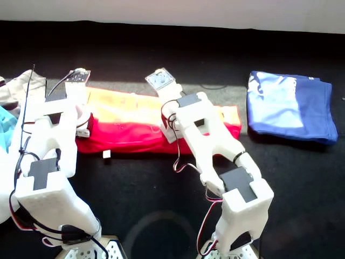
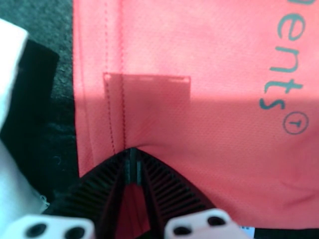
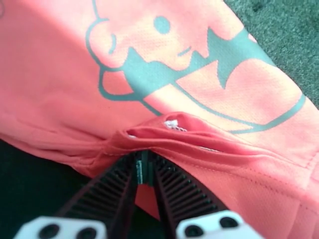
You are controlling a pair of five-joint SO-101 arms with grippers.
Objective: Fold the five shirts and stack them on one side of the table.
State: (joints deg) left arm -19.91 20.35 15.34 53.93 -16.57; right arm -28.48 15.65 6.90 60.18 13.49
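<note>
A red shirt (image 1: 135,127) lies stretched across the middle of the black table, partly folded lengthwise. My left gripper (image 2: 132,158) is shut on the red shirt's (image 2: 199,99) hem near its left end. My right gripper (image 3: 143,159) is shut on a bunched fold of the red shirt (image 3: 164,64), beside a teal cartoon print. From above, the left arm (image 1: 51,151) meets the shirt's left end and the right arm (image 1: 207,132) lies over its right half. A folded blue shirt (image 1: 291,105) rests at the right side. More shirts (image 1: 11,108), pale and turquoise, are heaped at the left edge.
A small white tag (image 1: 107,154) lies on the black table (image 1: 135,189) just in front of the red shirt. A white cloth (image 2: 10,74) shows beside the left gripper. Bare table runs along the front between the arm bases and behind the shirts.
</note>
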